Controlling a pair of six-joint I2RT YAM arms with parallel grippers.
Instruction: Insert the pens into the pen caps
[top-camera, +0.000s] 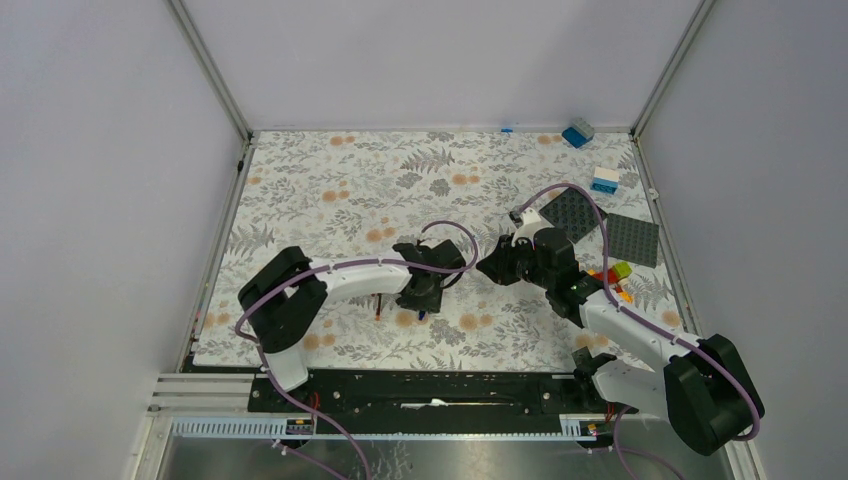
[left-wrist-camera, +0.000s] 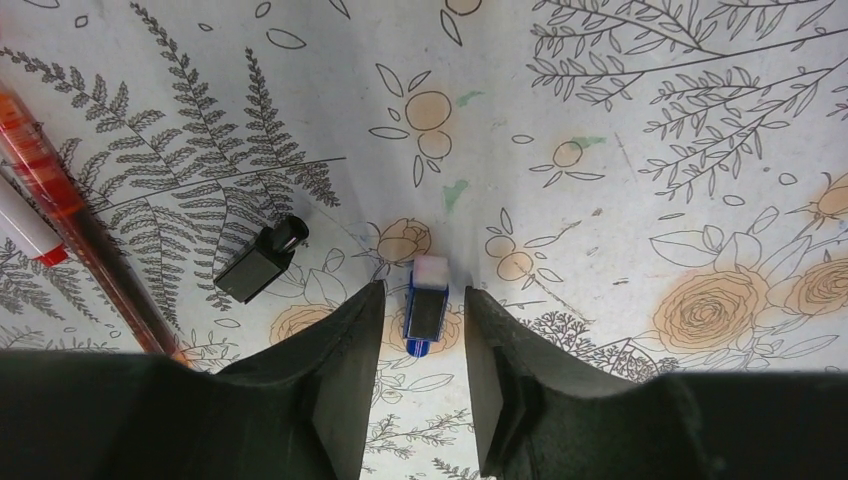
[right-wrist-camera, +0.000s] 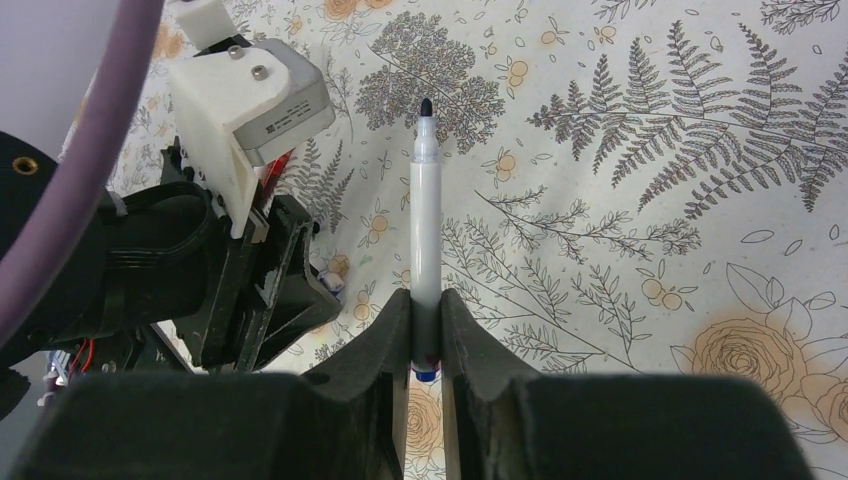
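Note:
My right gripper (right-wrist-camera: 426, 298) is shut on a white pen (right-wrist-camera: 426, 215) with a blue rear end. It holds the pen above the mat with the dark tip pointing away. In the top view the right gripper (top-camera: 494, 266) hovers just right of the left gripper (top-camera: 421, 296). My left gripper (left-wrist-camera: 422, 292) is open and low over the mat. A blue pen cap (left-wrist-camera: 425, 308) lies between its fingers, touching neither. A black cap (left-wrist-camera: 262, 260) lies to its left. A red pen (left-wrist-camera: 75, 225) and a white pen with a red end (left-wrist-camera: 28, 225) lie at the far left.
Grey baseplates (top-camera: 571, 212) (top-camera: 632, 240) and coloured toy bricks (top-camera: 612, 274) lie by the right arm. A white-blue brick (top-camera: 604, 180) and a blue brick (top-camera: 577, 132) sit at the far right. Walls enclose the floral mat (top-camera: 330, 200).

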